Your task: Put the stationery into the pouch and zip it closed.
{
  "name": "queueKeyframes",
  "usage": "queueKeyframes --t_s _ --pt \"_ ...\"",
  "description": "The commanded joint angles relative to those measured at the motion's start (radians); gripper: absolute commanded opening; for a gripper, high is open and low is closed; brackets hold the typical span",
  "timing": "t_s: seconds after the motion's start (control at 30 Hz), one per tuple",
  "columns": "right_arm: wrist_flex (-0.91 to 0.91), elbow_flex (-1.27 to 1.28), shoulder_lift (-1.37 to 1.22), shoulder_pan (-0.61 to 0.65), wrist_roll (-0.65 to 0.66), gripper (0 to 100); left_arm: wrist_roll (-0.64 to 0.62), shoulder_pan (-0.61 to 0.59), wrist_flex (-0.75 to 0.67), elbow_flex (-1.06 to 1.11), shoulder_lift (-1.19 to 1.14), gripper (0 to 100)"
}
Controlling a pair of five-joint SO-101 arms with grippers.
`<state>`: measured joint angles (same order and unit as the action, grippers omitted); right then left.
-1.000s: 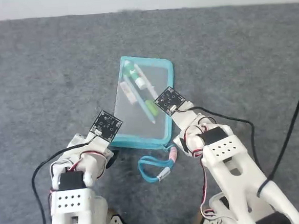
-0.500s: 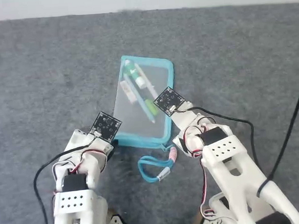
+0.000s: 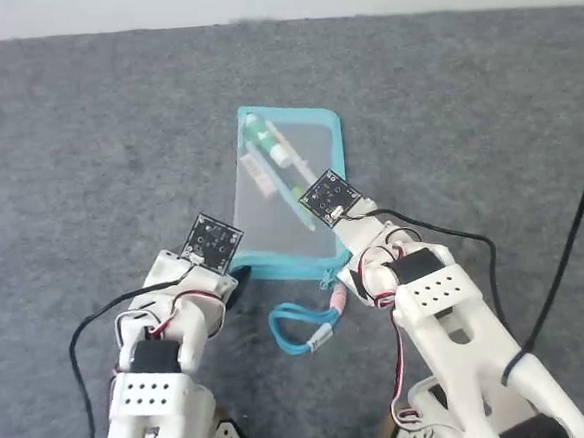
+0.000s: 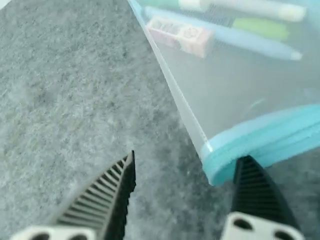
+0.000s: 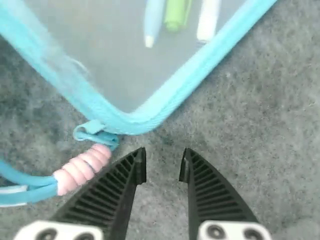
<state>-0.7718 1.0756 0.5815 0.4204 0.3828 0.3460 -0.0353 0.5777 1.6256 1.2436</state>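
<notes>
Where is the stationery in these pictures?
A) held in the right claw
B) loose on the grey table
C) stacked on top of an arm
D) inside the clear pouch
D: the pens and a small block lie behind the clear face of the pouch, while the left claw and the right claw are open and hold nothing.

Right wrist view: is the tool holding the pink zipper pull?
No, the right tool is open, and the pink zipper pull lies beside it, ungrasped.
</notes>
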Motion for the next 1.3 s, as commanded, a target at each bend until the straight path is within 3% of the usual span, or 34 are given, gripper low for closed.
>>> queueKeyframes --t_s 0.0,0.23,0.5,0.7,1.07,1.27 --pt "0.019 -0.008 0.005 0.007 -0.009 12.1 -0.060 0.023 -0.063 -0.067 -0.011 30" --pt "0.021 -0.008 0.005 0.008 -0.009 12.1 -0.163 0.083 -0.141 -0.059 -0.012 29" --pt "0.074 0.021 0.005 0.008 -0.009 12.1 -0.189 0.193 -0.417 0.042 -0.002 2" --pt "0.074 0.021 0.007 0.007 -0.009 12.1 -0.192 0.198 -0.457 0.044 0.000 1" --pt "0.108 0.058 0.059 0.007 -0.009 12.1 -0.199 0.117 -0.236 -0.364 -0.008 1" --pt "0.110 0.126 0.206 0.001 -0.009 12.1 -0.244 0.101 0.207 -0.748 -0.012 1"
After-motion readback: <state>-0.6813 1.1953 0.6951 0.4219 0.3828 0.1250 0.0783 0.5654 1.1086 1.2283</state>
